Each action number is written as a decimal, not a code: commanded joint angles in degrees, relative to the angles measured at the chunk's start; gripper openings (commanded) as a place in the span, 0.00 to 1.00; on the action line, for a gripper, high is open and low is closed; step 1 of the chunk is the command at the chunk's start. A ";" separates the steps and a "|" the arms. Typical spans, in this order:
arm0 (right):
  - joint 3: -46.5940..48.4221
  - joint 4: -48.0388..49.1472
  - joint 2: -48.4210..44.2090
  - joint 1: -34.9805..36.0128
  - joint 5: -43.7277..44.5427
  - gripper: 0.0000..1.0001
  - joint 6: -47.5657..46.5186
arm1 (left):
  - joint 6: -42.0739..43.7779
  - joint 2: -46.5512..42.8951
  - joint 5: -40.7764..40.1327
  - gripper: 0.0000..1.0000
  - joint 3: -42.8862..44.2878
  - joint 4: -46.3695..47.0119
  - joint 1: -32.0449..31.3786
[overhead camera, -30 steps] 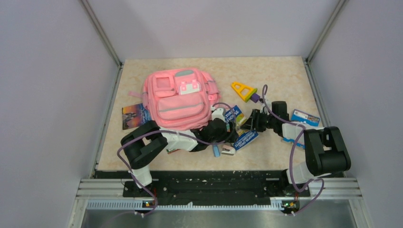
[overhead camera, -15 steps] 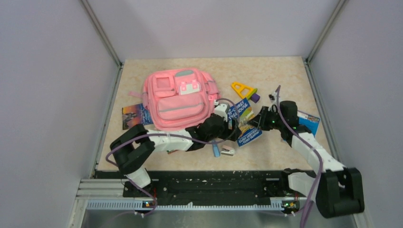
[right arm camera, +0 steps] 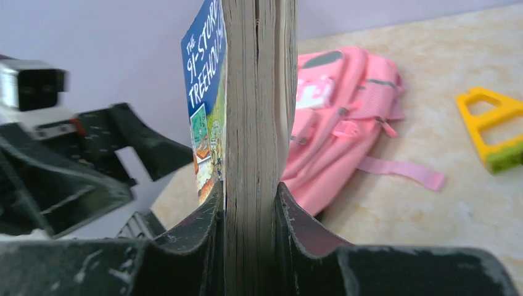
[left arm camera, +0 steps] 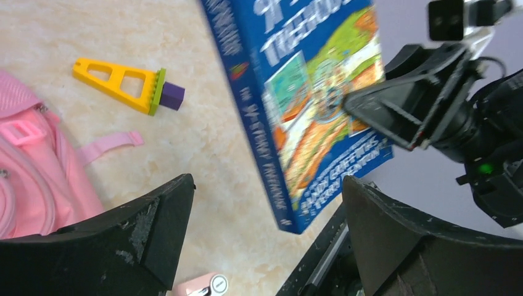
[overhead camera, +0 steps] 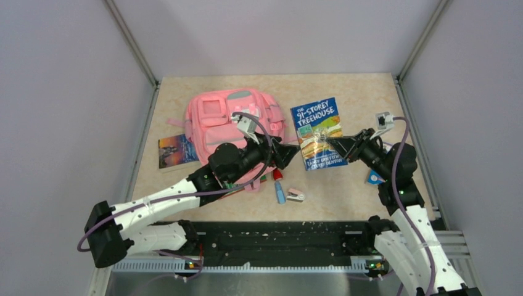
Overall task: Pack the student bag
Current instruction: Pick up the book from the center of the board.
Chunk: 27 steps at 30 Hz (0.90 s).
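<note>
A thin booklet (overhead camera: 174, 151) lies near the tabletop's left edge, touching the left side of the student bag (overhead camera: 225, 129). The bag lies front up in the left half of the tabletop, its long axis running from the near edge to the far edge; its inside is not visible. The left hand (overhead camera: 287, 155), fingers wide apart and holding nothing, hovers just beside the bag's near right corner. A blue book (overhead camera: 317, 132), raised off the tabletop, is clamped by its edge in the right hand (overhead camera: 333, 142), just right of the bag.
</note>
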 commanded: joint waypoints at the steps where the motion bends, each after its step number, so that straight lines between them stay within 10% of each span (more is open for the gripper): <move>1: 1.86 16.64 -1.18 3.30 -5.19 0.00 6.48 | -3.17 -4.16 4.55 0.95 -4.21 2.22 1.66; 11: 0.89 28.00 3.14 9.68 -7.21 0.00 10.12 | -7.99 -1.57 15.71 0.95 -5.49 17.27 2.11; 18: 0.69 30.67 8.58 11.53 -14.36 0.00 8.54 | -8.89 0.82 18.14 0.40 -6.25 28.04 2.20; 21: 3.22 19.13 8.10 11.54 -10.61 0.38 2.18 | -6.94 -0.86 18.49 0.02 -7.73 27.50 2.66; 24: 6.05 7.86 6.69 11.53 -4.85 0.81 -4.47 | -3.93 -4.50 19.58 0.00 -9.89 24.56 3.28; 27: 7.06 5.72 7.34 11.54 -5.74 0.93 -6.83 | -0.84 -7.91 22.37 0.00 -10.51 20.31 3.60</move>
